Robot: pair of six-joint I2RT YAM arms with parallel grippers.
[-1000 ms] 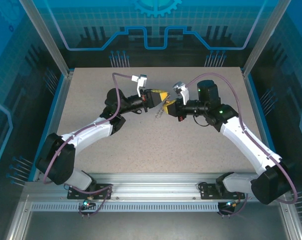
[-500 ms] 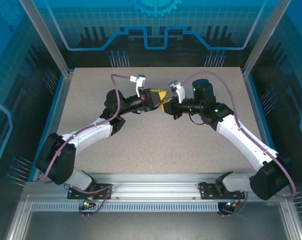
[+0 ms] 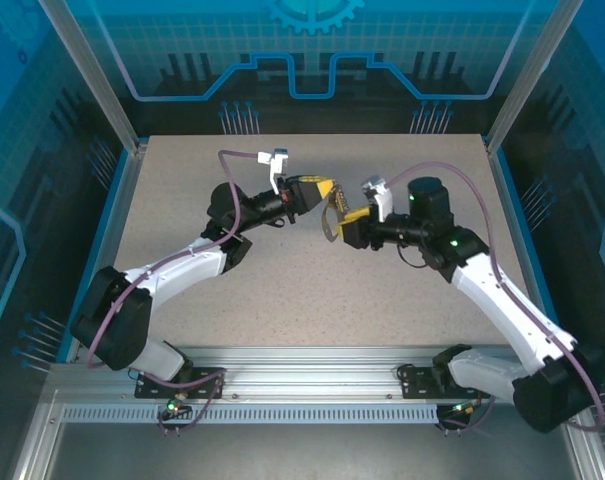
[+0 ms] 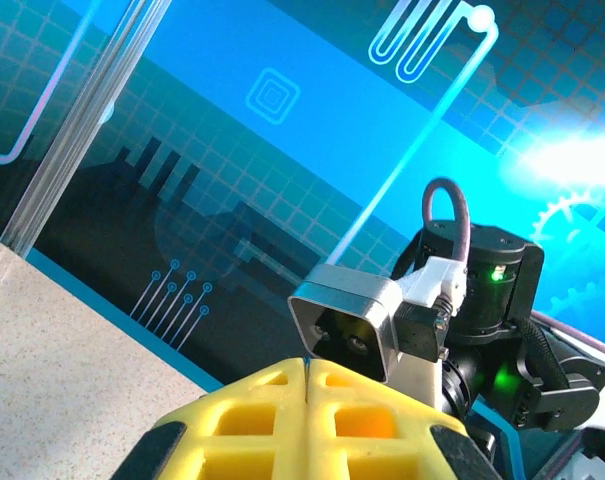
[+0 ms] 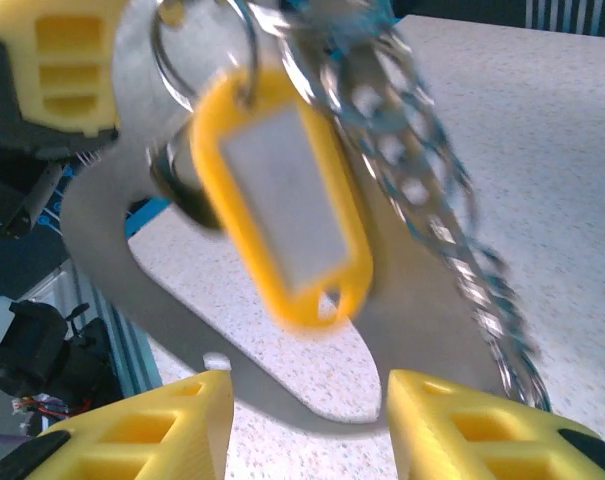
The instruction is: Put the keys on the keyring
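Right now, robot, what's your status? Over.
Left gripper shut on keyring. Right gripper open, empty. Yellow key tag hangs from ring beside chain. Nothing in the way.

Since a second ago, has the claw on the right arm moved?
Yes. Against the table's back edge, the right claw has pulled back rightward and slightly nearer the bases, away from the left claw, which holds the keyring.

Desk point(image 3: 312, 290) was beige w/ fine dark speckle. Left claw point(image 4: 307, 420) & right claw point(image 5: 307, 400) were bright yellow. Keyring point(image 5: 112, 250): strap dull grey, chain point(image 5: 422, 190) silvery. Key tag point(image 5: 282, 200) was yellow w/ whitish centre panel. Arms point(image 3: 182, 265) were white w/ black joints; cables point(image 3: 232, 190) purple. Back wall point(image 3: 302, 60) was blue w/ pale grid & circuit-line pattern.
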